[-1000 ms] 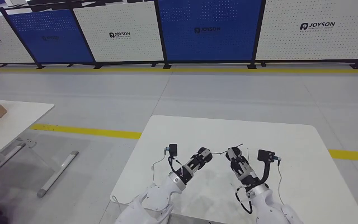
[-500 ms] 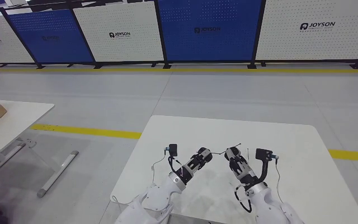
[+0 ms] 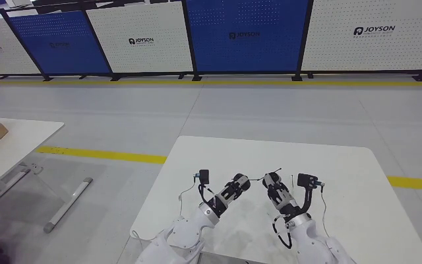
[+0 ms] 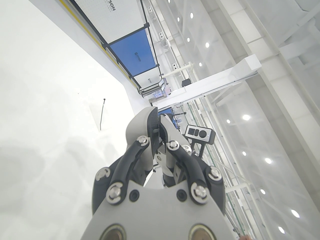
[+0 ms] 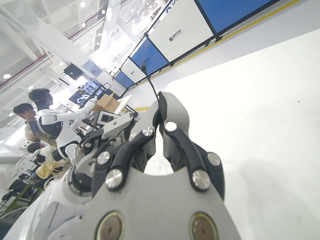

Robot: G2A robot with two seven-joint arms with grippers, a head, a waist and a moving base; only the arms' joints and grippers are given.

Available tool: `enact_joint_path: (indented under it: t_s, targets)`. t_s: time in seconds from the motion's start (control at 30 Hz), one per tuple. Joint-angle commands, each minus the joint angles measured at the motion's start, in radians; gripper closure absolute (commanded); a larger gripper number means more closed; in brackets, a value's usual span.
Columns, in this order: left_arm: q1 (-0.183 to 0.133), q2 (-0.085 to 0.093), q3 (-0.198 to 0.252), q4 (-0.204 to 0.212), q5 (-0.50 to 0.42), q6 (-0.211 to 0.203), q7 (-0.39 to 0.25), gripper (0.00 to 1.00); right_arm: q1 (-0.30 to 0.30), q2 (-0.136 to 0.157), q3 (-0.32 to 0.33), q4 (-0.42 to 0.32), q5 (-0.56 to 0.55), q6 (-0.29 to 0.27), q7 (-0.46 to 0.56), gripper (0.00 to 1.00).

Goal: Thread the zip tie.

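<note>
Top view, nearest first: left gripper [image 3: 240,181] and right gripper [image 3: 269,178] side by side above the near middle of the white table [image 3: 264,150], tips near each other but apart. Bare tabletop all round: a broad stretch ahead to the far edge, a wide margin to the right edge, somewhat less toward the left edge. Past the far edge, a yellow line [image 3: 99,154] on the floor, then a row of blue and white panels [image 3: 247,36].

Left wrist view: left gripper [image 4: 158,114] with fingers pressed together. Right wrist view: right gripper [image 5: 160,98] clamped on the zip tie [image 5: 150,83], pinched between the pads.

Sticks out past the fingertips, clear of the tabletop, long axis roughly along the fingers and leaning slightly aside, head at the free far end. From above, a short dark line off the right tip, slanting toward the far right.

Thin, black, slightly bowed, ending in a small square head.

Left wrist view: a black tie [image 4: 102,114] against bare tabletop beyond the closed fingers and clear of them, head farthest off, near end slightly hooked. Cannot tell whether lying flat, nor whether the same one.
</note>
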Motion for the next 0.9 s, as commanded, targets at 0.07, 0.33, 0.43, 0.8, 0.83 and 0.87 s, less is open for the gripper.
enact_joint_path:
  t_s: [0.07,0.33,0.43,0.8,0.83,0.87]
  targets:
    - [-0.003,-0.001,0.003,0.000,0.019,0.003,0.005,1.00,-0.014,0.000,0.016,-0.015,0.004,-0.011,-0.015,1.00]
    - [-0.006,-0.004,0.008,0.004,0.027,0.003,0.012,1.00,-0.035,0.001,0.032,-0.033,-0.011,-0.013,-0.029,1.00]
    - [-0.006,-0.004,0.008,0.004,0.027,0.003,0.012,1.00,-0.035,0.001,0.032,-0.033,-0.011,-0.013,-0.029,1.00]
    - [-0.006,-0.004,0.008,0.004,0.027,0.003,0.012,1.00,-0.042,-0.002,0.029,-0.026,-0.003,-0.020,-0.017,1.00]
    - [-0.006,-0.004,0.008,0.004,0.027,0.003,0.012,1.00,-0.042,-0.003,0.029,-0.026,-0.002,-0.021,-0.017,1.00]
    - [-0.006,-0.004,0.008,0.004,0.027,0.003,0.012,1.00,-0.042,-0.004,0.029,-0.025,0.000,-0.024,-0.019,1.00]
